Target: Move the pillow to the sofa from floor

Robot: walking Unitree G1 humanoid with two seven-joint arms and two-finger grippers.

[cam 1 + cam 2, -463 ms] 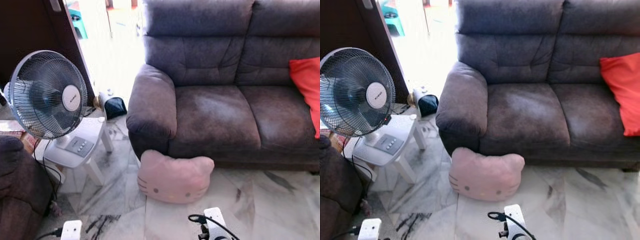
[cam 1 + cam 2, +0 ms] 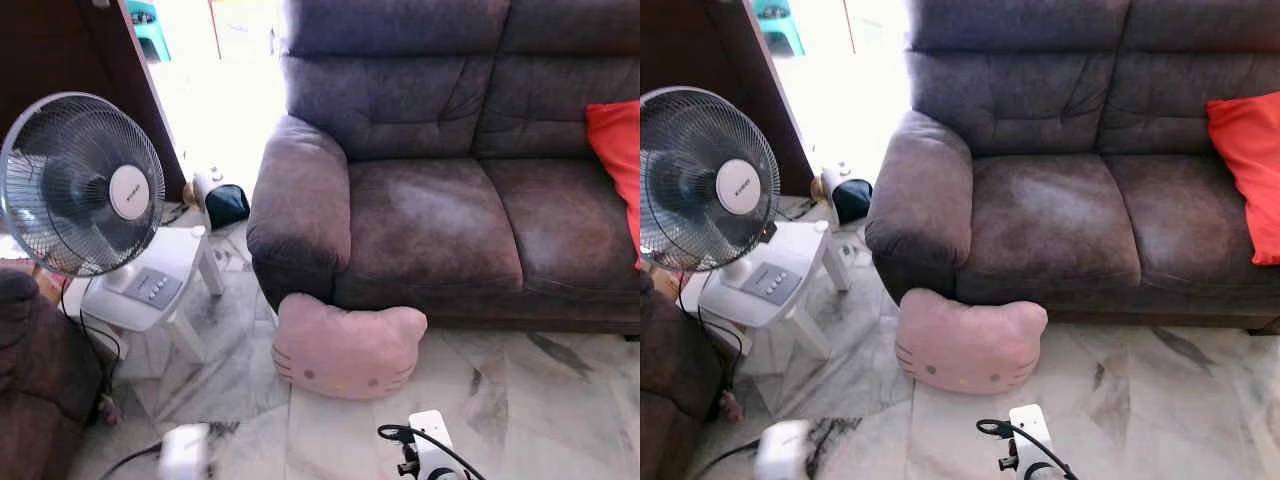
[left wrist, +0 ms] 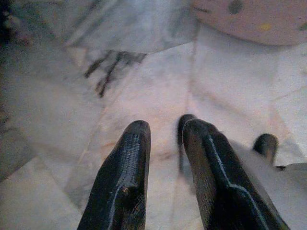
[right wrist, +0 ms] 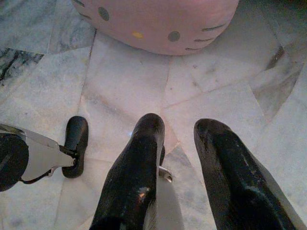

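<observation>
Pillow point(image 4: 153, 21) on floor, ahead of right gripper point(image 4: 180, 129).

pillow point(image 2: 348, 345): we see pale pink, with a cat face of dark oval eyes, a yellow nose and thin dark whiskers
sofa point(image 2: 430, 215): we see dark brown-grey, its seat worn to lighter patches
cushion point(image 2: 618, 160): we see bright red-orange, at the sofa's right end
floor point(image 2: 530, 400): we see white-grey marble with dark veins and streaks
fan point(image 2: 82, 185): we see a dark wire cage, bluish-grey blades and a white hub
stool point(image 2: 150, 295): we see white, with a grey panel on top
left gripper point(image 3: 160, 139): we see glossy black fingers
right gripper point(image 4: 181, 129): we see glossy black fingers
armchair point(image 2: 35, 385): we see dark brown, near left
</observation>
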